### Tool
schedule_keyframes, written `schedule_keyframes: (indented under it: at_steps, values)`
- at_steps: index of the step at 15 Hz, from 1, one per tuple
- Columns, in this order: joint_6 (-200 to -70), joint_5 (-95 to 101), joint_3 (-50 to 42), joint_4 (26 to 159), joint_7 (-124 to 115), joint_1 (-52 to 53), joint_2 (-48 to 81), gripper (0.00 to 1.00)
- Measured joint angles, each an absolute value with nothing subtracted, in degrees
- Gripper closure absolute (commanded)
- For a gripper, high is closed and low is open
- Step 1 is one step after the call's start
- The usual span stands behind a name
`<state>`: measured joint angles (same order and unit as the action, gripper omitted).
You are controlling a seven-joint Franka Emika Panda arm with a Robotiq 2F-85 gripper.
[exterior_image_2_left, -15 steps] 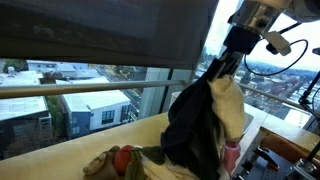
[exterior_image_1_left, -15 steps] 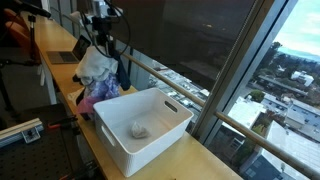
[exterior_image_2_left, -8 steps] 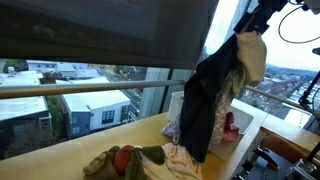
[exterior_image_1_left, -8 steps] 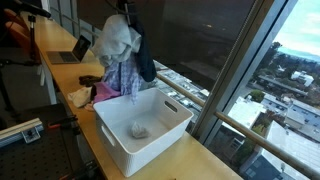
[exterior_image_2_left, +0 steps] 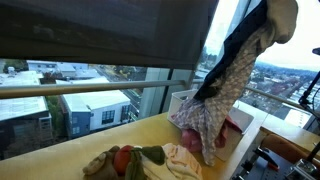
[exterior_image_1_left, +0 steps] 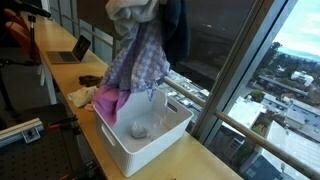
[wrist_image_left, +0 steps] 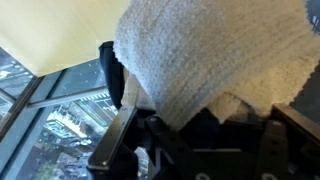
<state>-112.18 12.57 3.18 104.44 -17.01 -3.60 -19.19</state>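
Observation:
My gripper (wrist_image_left: 200, 120) is shut on a bundle of clothes: a white towel (wrist_image_left: 215, 50), a dark garment (exterior_image_1_left: 175, 28) and a plaid cloth (exterior_image_1_left: 138, 60). The gripper itself is above the top edge of both exterior views. The bundle hangs high, its plaid tail reaching down to the rim of the white laundry basket (exterior_image_1_left: 170, 135). In an exterior view the same hanging clothes (exterior_image_2_left: 235, 80) dangle over the basket (exterior_image_2_left: 245, 120). A small pale item (exterior_image_1_left: 139, 129) lies inside the basket.
More clothes lie on the wooden counter beside the basket, pink and white (exterior_image_1_left: 95, 97), and red, green and white (exterior_image_2_left: 140, 160). A laptop (exterior_image_1_left: 75, 50) stands farther along the counter. A large window with a handrail (exterior_image_1_left: 200, 95) runs along the counter's far edge.
The gripper has lifted the bundle higher and carried it sideways from over the counter pile to over the basket. The plaid cloth has unfurled and now hangs long.

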Motion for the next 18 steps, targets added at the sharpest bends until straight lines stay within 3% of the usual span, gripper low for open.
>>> schedule_keyframes:
  at_steps: [11,18]
  values:
    - [-109.70,17.41,2.92,93.58,-16.94,-4.61,-11.34,1.00]
    - [-102.55,23.96,1.16,78.54,-15.78,-4.83,-4.08,1.00]
